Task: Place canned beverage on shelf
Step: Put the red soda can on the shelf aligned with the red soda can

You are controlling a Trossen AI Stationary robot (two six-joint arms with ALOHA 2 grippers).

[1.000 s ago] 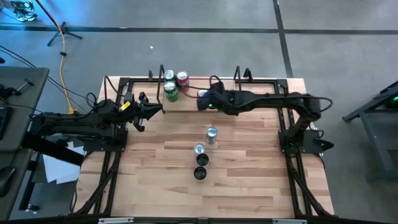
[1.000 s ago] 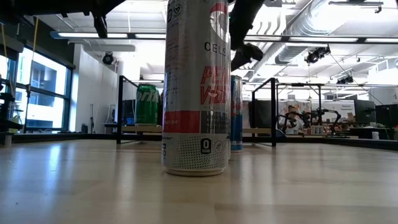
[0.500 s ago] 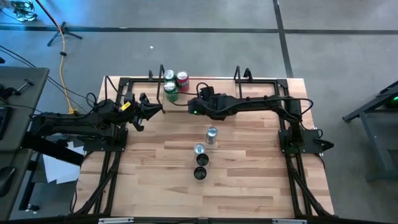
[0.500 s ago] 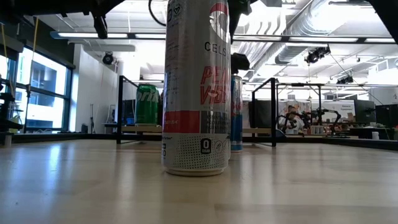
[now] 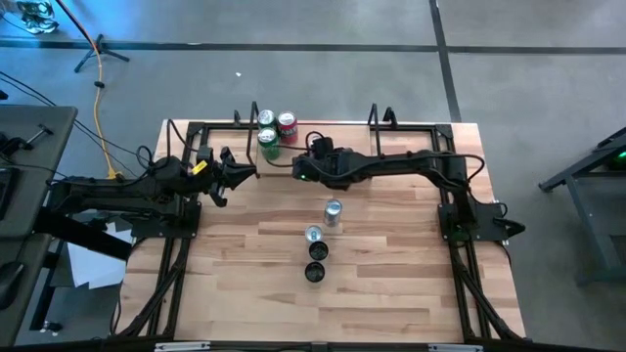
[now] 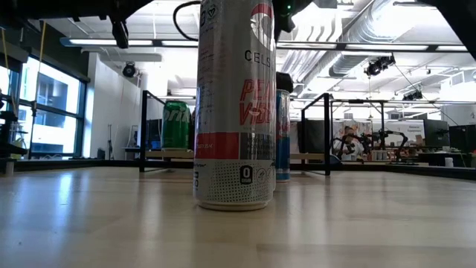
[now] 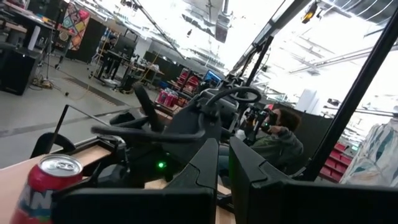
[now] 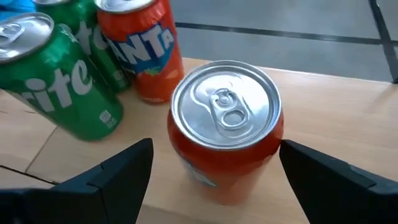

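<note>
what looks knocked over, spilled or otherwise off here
Nothing stands out. The orange can stands upright on the shelf between the open fingers of the right pincer, beside an upright Fanta can and Sprite can. The four cans in a row on the table are upright too. No spill shows.

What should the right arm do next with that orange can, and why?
Probably lift the right gripper straight up. Its open fingers flank the orange can, which stands upright on the shelf beside the Fanta can and Sprite can; a sideways exit might tip it.
</note>
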